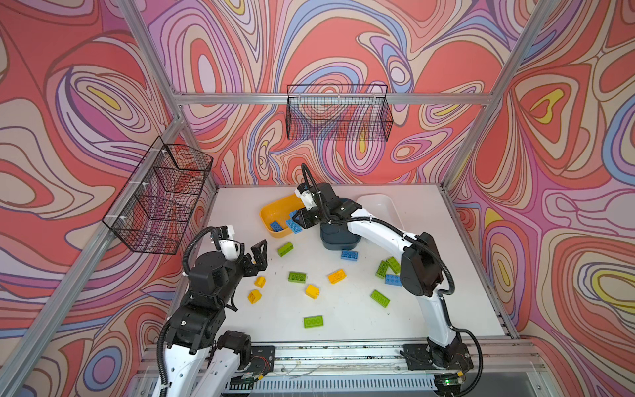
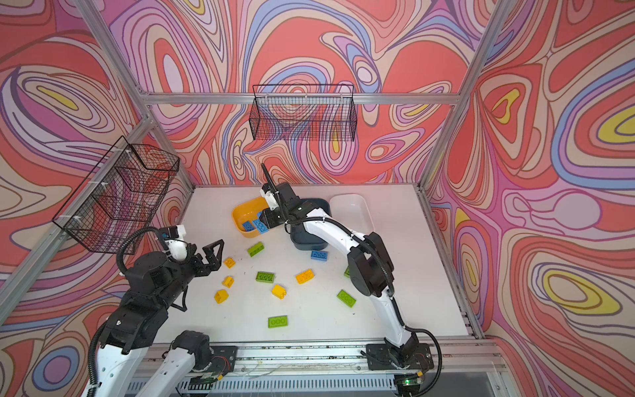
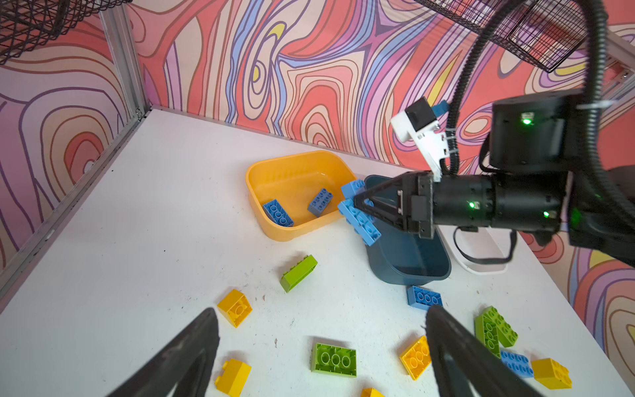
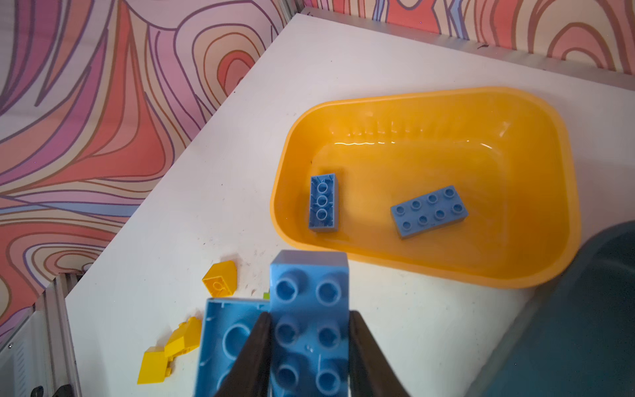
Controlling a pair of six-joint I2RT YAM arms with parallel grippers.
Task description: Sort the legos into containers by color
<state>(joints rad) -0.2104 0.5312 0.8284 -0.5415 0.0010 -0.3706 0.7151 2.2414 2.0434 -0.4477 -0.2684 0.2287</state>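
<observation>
The chief hazard is the second light-blue plastic brick (image 4: 226,337), riding hollow side up against the light-blue studded plastic brick (image 4: 309,275) that is actually clamped. Whether it is snapped on or merely wedged cannot be told; if loose, it would probably fall onto the white worktop (image 1: 343,309). The load hangs over the worktop just beside the near rim of the shallow yellow plastic tub (image 4: 446,275), where two blue bricks (image 4: 323,202) lie. The dark teal plastic tub (image 3: 409,271) is close on the other side. Letting go here would likely miss or clip the rim, and a small drift could split blue across two tubs. The right fingers (image 4: 256,350) are pressed tight on the studded brick's long sides. The left fingers (image 3: 192,354) are spread wide and empty, above loose yellow bricks (image 3: 235,307), well apart from the tubs.
</observation>
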